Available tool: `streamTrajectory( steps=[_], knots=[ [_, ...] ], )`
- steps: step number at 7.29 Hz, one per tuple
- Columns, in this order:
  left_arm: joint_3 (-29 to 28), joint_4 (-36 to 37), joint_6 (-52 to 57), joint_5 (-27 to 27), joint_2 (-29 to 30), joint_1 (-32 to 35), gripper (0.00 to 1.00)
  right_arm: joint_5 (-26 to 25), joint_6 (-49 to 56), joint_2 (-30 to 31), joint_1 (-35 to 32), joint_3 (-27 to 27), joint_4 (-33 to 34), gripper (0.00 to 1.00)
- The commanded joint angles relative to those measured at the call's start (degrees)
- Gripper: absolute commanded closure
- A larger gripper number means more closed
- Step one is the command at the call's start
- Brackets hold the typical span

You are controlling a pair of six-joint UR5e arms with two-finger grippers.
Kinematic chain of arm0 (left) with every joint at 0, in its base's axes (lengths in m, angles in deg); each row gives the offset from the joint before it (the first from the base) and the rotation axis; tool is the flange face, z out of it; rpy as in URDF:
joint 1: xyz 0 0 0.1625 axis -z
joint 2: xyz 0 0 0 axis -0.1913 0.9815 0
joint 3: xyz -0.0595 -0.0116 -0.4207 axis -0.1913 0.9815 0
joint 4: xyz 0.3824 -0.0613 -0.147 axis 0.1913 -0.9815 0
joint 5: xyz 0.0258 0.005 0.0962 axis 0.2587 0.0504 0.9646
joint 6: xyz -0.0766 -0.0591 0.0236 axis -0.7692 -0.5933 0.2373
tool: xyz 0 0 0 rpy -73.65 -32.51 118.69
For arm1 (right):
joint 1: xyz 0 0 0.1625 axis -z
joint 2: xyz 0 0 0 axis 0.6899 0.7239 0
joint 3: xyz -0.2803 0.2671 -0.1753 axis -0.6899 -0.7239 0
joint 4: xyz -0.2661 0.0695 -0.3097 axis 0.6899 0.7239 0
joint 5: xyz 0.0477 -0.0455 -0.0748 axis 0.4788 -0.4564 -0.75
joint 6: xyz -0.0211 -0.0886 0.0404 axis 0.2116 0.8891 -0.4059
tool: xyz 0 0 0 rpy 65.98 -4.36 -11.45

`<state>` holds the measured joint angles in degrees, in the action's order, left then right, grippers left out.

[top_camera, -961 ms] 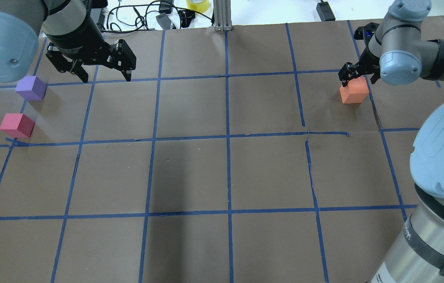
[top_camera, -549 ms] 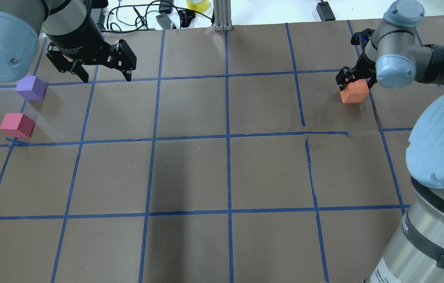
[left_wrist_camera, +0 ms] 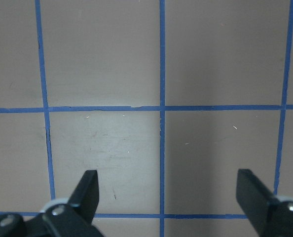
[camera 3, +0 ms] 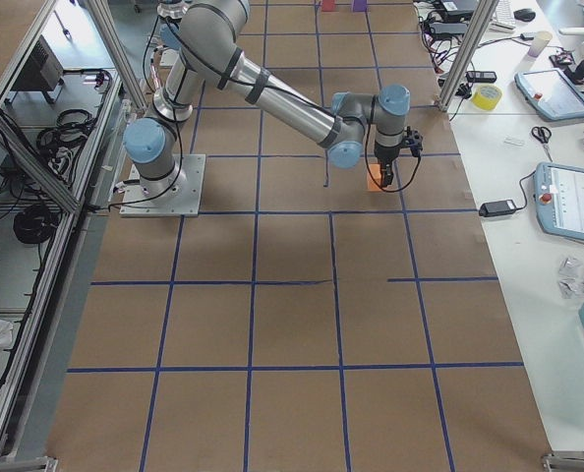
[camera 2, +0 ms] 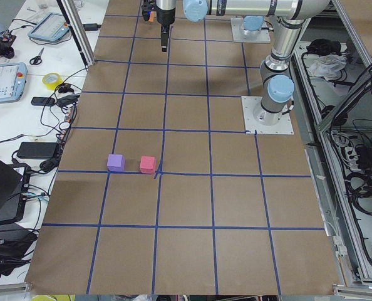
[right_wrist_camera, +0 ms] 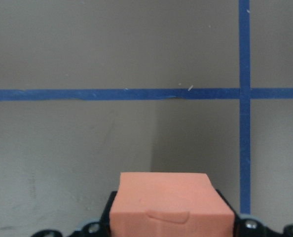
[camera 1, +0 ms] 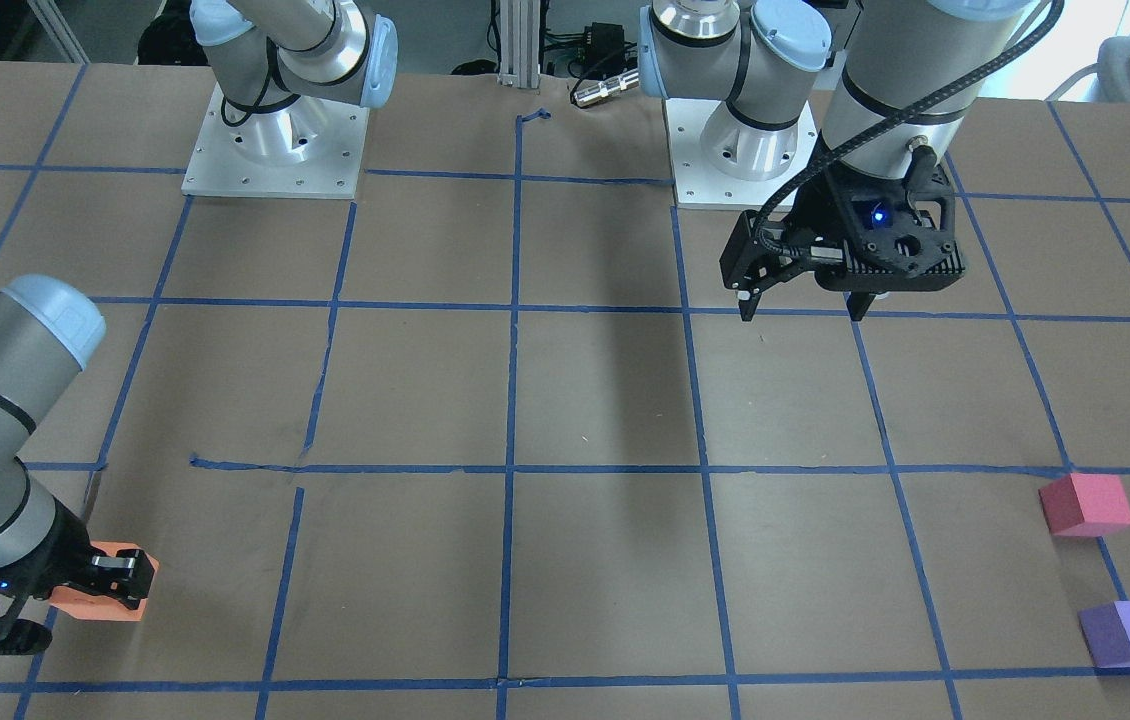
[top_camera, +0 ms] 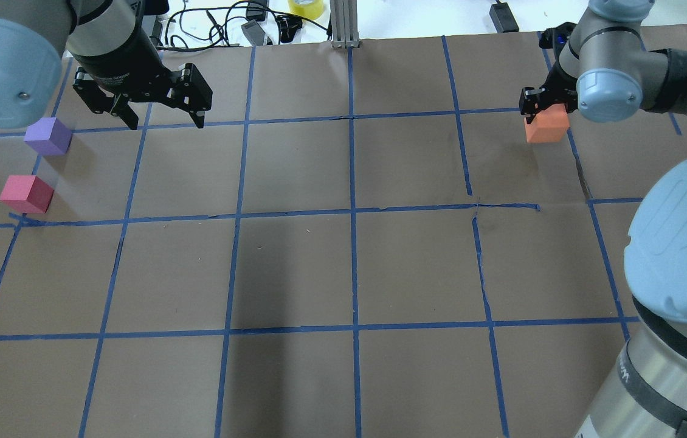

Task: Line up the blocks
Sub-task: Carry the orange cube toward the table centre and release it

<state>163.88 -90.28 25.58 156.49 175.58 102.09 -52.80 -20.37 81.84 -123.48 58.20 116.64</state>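
My right gripper is shut on the orange block at the far right of the table and seems to hold it just above the paper. The right wrist view shows the orange block between the fingers. The purple block and the reddish-pink block sit side by side and apart at the far left. My left gripper is open and empty, hovering to the right of the purple block. The left wrist view shows only bare paper between its fingers.
Brown paper with a blue tape grid covers the table. Cables, a yellow tape roll and an aluminium post line the far edge. The arm bases stand at the robot's side.
My right gripper has carried the orange block a little farther from the robot, toward the table's far edge. The left arm and the other two blocks have not moved.
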Motion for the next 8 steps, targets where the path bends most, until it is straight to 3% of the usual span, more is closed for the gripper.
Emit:
streamTrajectory(
  steps=[1,5,8],
  knots=[
    [0.0,0.1,0.0,0.0,0.0,0.0,0.0,-0.3,-14.1,1.0,-11.5,-1.6,-0.2,1.0],
    [0.0,0.1,-0.1,0.0,0.1,0.2,0.0,0.7,-22.9,-6.2,-27.9,-8.0,0.3,1.0],
    [0.1,0.0,-0.1,0.0,-0.1,0.2,0.0,4.7,-26.0,-9.5,-31.5,-10.6,0.7,1.0]
  ],
)
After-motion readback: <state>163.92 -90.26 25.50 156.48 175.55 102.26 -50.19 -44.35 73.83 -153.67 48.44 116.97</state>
